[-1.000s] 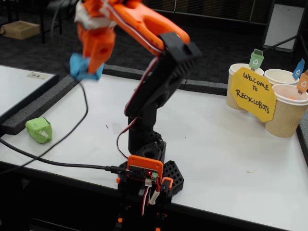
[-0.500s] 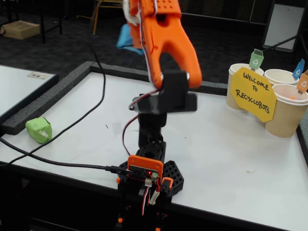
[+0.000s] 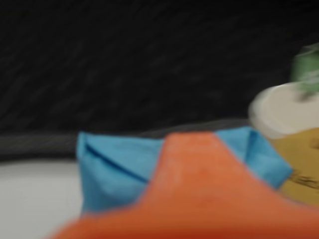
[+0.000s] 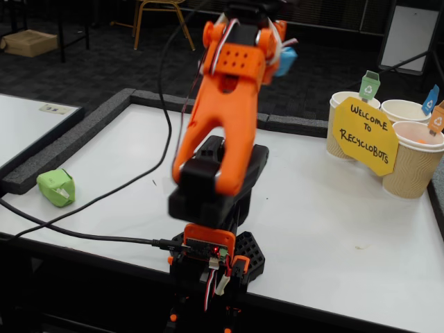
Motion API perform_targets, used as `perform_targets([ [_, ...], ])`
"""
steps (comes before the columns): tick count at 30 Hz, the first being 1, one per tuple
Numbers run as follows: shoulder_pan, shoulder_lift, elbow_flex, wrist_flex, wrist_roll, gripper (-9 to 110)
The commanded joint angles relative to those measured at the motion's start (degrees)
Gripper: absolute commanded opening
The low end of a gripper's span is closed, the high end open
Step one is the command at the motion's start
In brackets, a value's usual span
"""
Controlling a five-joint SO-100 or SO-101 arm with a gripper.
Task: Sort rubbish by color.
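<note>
- Orange two-finger gripper (image 3: 192, 199) clamped on the crumpled light blue paper wad (image 3: 114, 172); wrist view is blurred, but blue shows on both sides of the orange finger.
- Fixed view: the wad (image 4: 286, 61) is carried high above the white table (image 4: 333, 208), well apart from the cups.
- 3 beige paper cups (image 4: 416, 166) with coloured flags stand at the table's right behind a yellow hexagonal card sign (image 4: 364, 135); blue flag (image 4: 431, 99) marks the likely target.
- Crumpled green paper wad (image 4: 56, 186) lies at the table's left edge, unsorted.
- Orange wad not clearly visible.
- Judgement: blue in transit, green left, at least 1 drop pending.
</note>
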Motion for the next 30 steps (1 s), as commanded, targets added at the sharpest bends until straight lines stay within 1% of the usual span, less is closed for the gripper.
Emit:
perform_targets([
  [1,7.5,3.8,-0.3,-1.9,-2.7,0],
  [9,13.6,8.5,0.6,3.3,-2.7,0],
  [19,23.7,9.4,3.2,3.5,-2.7,0],
  [25,26.0,9.5,3.2,3.5,-2.8,0],
  [30,25.5,9.4,3.9,3.5,-2.8,0],
])
